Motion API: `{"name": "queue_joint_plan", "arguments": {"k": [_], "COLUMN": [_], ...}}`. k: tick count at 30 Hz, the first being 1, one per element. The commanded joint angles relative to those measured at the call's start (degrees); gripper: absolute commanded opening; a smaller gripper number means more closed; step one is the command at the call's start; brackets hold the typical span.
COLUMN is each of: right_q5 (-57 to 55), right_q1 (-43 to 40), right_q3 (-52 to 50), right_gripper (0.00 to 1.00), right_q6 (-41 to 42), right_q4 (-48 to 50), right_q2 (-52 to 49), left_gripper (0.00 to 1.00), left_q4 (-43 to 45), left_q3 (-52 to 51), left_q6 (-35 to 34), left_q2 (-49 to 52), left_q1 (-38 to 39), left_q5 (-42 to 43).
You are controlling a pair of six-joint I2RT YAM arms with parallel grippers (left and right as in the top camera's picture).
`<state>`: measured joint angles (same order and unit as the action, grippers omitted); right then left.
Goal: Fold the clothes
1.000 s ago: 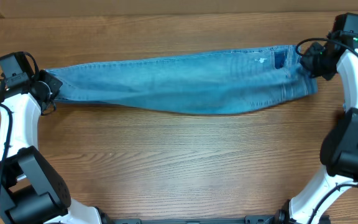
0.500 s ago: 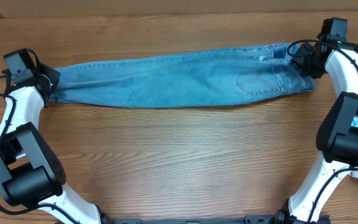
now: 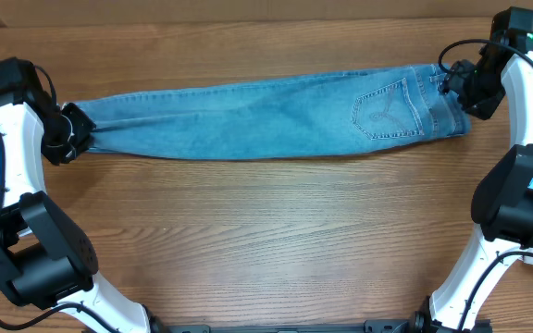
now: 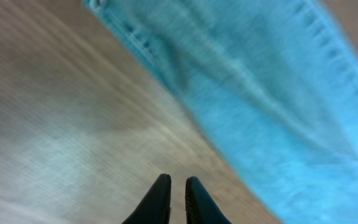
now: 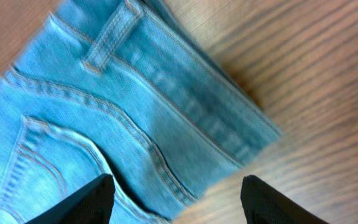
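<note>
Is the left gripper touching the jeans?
Apart. The left wrist view shows the left gripper over the bare table, with a strip of wood showing between its tips and the edge of the jeans.

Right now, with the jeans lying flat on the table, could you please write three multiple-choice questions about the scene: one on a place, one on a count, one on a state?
1. The back pocket of the jeans lies near which end?
A) the robot's left
B) the robot's right
C) the middle

2. How many back pockets show from overhead?
A) none
B) one
C) three

3. The right claw is:
A) shut on the waistband
B) out of view
C) open

Answers:
1. B, it sits far toward the robot's right side.
2. B, only one stitched pocket shows.
3. C, its fingers stand wide apart.
</note>
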<state>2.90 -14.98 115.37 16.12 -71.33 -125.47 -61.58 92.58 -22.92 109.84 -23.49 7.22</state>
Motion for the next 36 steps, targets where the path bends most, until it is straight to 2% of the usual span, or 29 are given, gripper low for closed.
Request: {"name": "queue_joint_plan", "arguments": {"k": [1, 4, 5, 7, 8, 11, 15, 16, 18, 20, 23, 25, 26, 27, 28, 31, 33, 36], "right_q5": [-0.3, -0.3, -0.3, -0.3, -0.3, -0.2, -0.3, -0.3, -0.3, -0.3, -0.3, -0.3, -0.3, -0.3, -0.3, -0.3, -0.3, -0.3], "right_q1": [-0.1, -0.1, -0.1, -0.1, -0.1, -0.1, -0.1, -0.1, -0.1, -0.1, -0.1, -0.1, -0.1, -0.1, -0.1, -0.1, -0.1, -0.1], "right_q3": [-0.3, -0.3, -0.3, -0.3, -0.3, -0.3, -0.3, -0.3, -0.3, -0.3, -0.3, -0.3, -0.3, -0.3, -0.3, -0.3, -0.3, -0.3], "right_gripper": [0.70, 0.70, 0.70, 0.70, 0.70, 0.70, 0.70, 0.70, 0.70, 0.70, 0.70, 0.70, 0.70, 0.69, 0.69, 0.69, 0.69, 0.69], "right_q6": [-1.8, -1.8, -1.8, -1.8, -1.8, -1.8, -1.8, -1.8, -1.8, -1.8, -1.6, -1.6, -1.6, -1.5, -1.6, -1.6, -1.6, -1.6], "right_q4": [-2.3, -2.7, -3.0, -3.2, -3.2, -3.2, -3.1, -3.1, -3.1, -3.2, -3.2, -3.2, -3.2, -3.1, -3.1, -2.9, -2.9, -2.8], "right_q2": [-0.8, -0.8, -0.8, -0.8, -0.8, -0.8, -0.8, -0.8, -0.8, -0.8, -0.8, -0.8, -0.8, -0.8, -0.8, -0.8, -0.8, -0.8], "left_gripper": [0.16, 0.34, 0.54, 0.60, 0.61, 0.56, 0.56, 0.55, 0.65, 0.65, 0.65, 0.55, 0.44, 0.10, 0.04, 0.04, 0.04, 0.04], "left_q4": [0.8, 6.2, 10.0, 14.5, 16.5, 22.5, 21.9, 21.1, 20.1, 20.6, 23.3, 25.9, 26.8, 27.5, 27.5, 25.8, 25.4, 26.9], "left_q3": [-2.3, -4.2, -4.2, -4.2, -4.2, -4.3, -4.3, -4.3, -4.3, -4.3, -4.3, -4.3, -4.3, -4.3, -3.8, -1.9, 0.3, 1.0], "left_q6": [3.7, 3.7, 3.8, 7.1, 8.8, 19.7, 50.3, 55.2, 63.1, 67.3, 68.1, 68.1, 68.1, 68.1, 67.3, 62.1, 53.2, 48.3], "left_q2": [0.0, 1.0, 1.9, 2.4, 2.4, 2.9, 4.0, 4.0, 4.3, 5.2, 7.0, 8.6, 9.0, 9.1, 8.8, 6.9, 6.2, 6.2], "left_q1": [-0.1, -0.1, -0.1, -0.1, -0.1, 0.0, 0.0, 0.0, 0.0, 0.4, 1.6, 2.8, 3.7, 4.7, 5.5, 6.6, 6.2, 6.1], "left_q5": [-5.7, -9.9, -11.7, -11.7, -12.3, -13.0, -11.2, -8.2, -1.1, -1.9, -1.9, -3.5, -4.1, -5.0, -7.0, -14.9, -25.5, -38.5]}}
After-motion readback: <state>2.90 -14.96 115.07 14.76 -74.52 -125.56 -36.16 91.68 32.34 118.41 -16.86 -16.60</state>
